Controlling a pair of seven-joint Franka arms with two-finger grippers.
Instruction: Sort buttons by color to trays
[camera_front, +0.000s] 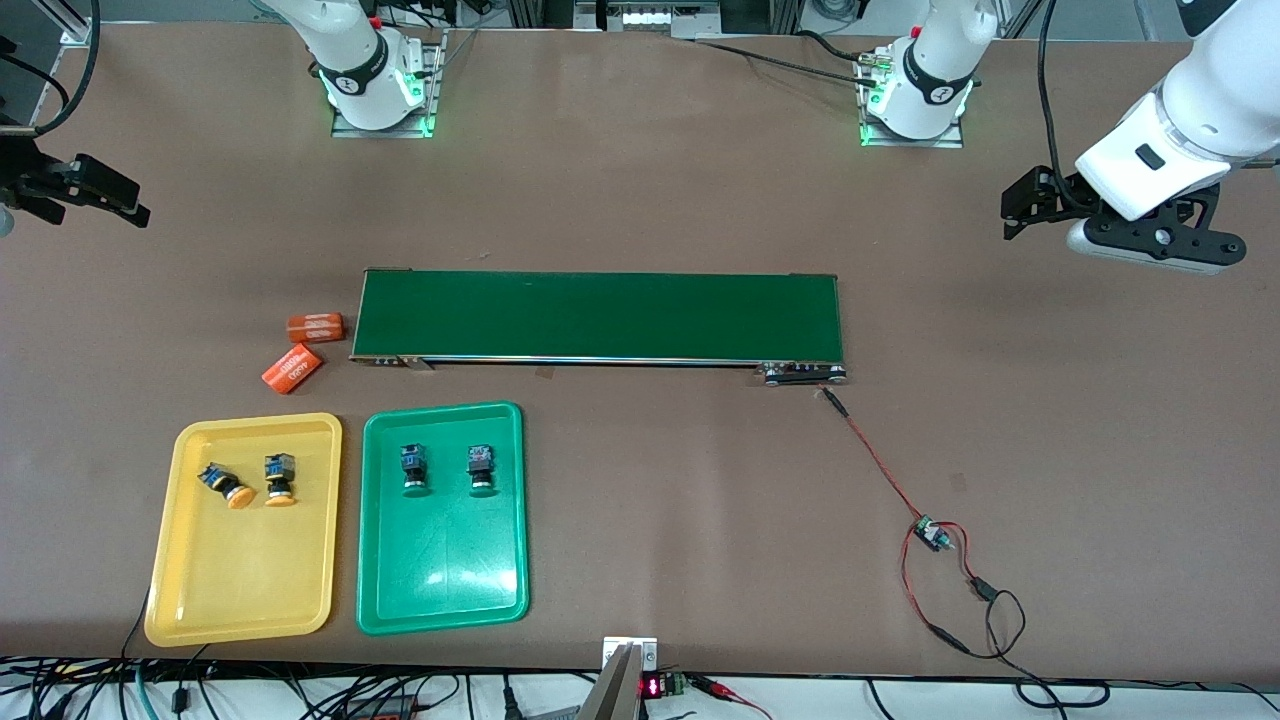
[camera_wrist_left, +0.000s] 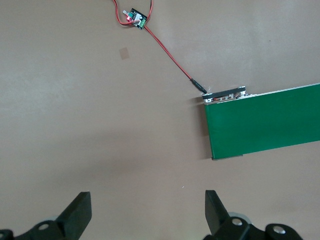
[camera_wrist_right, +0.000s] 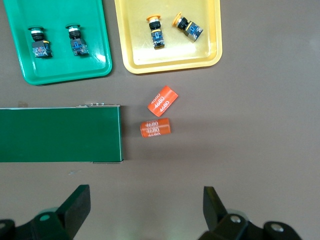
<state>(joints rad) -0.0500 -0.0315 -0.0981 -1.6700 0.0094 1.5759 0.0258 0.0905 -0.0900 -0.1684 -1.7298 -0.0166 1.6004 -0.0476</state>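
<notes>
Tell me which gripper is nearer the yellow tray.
Right. The right gripper hangs at that tray's end of the table; the left gripper hangs at the other end, past the conveyor belt from the yellow tray.

A robotics lab: two arm bases (camera_front: 378, 85) bolted to a brown table (camera_front: 640, 200), a small conveyor belt (camera_front: 598, 316), loose wiring (camera_front: 900, 490) and a bare circuit board (camera_front: 932, 535).

The conveyor belt (camera_front: 598, 316) lies across the middle of the table, and 2 trays sit side by side nearer the front camera than its right-arm end, the outer tray (camera_front: 245, 530) toward the right arm's end of the table and the inner tray (camera_front: 443, 520) beside it. Each tray holds 2 buttons, 1 pair (camera_front: 252, 481) in the outer tray and 1 pair (camera_front: 447, 468) in the inner, both at the belt-side end. 2 cylinders (camera_front: 303, 349) lie just beside the belt's right-arm end, while a small wired board (camera_front: 930, 534) lies nearer the camera than the belt's left-arm end.
</notes>
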